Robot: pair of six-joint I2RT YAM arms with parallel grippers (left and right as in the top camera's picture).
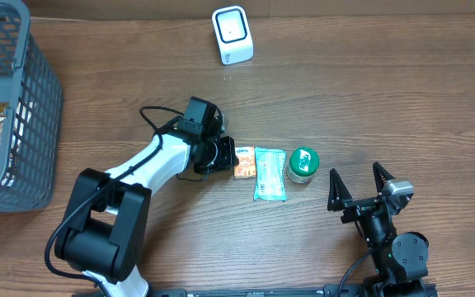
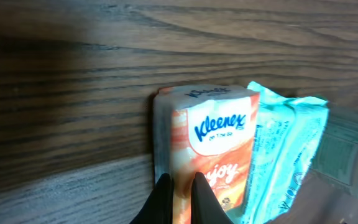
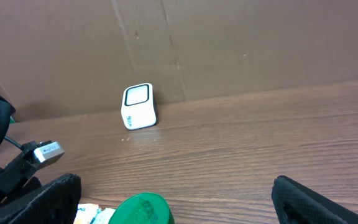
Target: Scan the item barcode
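Note:
The item, an orange-and-white Kleenex tissue pack (image 1: 245,162) (image 2: 219,143), lies flat on the wooden table. My left gripper (image 1: 230,155) (image 2: 182,183) is shut at the pack's left edge, a thin strip of orange wrapper pinched between its black fingertips. The white barcode scanner (image 1: 232,35) (image 3: 138,106) stands at the back of the table, well apart from the pack. My right gripper (image 1: 355,177) (image 3: 176,183) stands wide open and holds nothing at the front right, facing the scanner.
A teal wipes packet (image 1: 270,173) (image 2: 284,155) lies against the pack's right side. A green-lidded jar (image 1: 303,163) (image 3: 143,210) stands beside it. A grey mesh basket (image 1: 31,99) with goods in it sits at the left edge. A cardboard wall backs the table.

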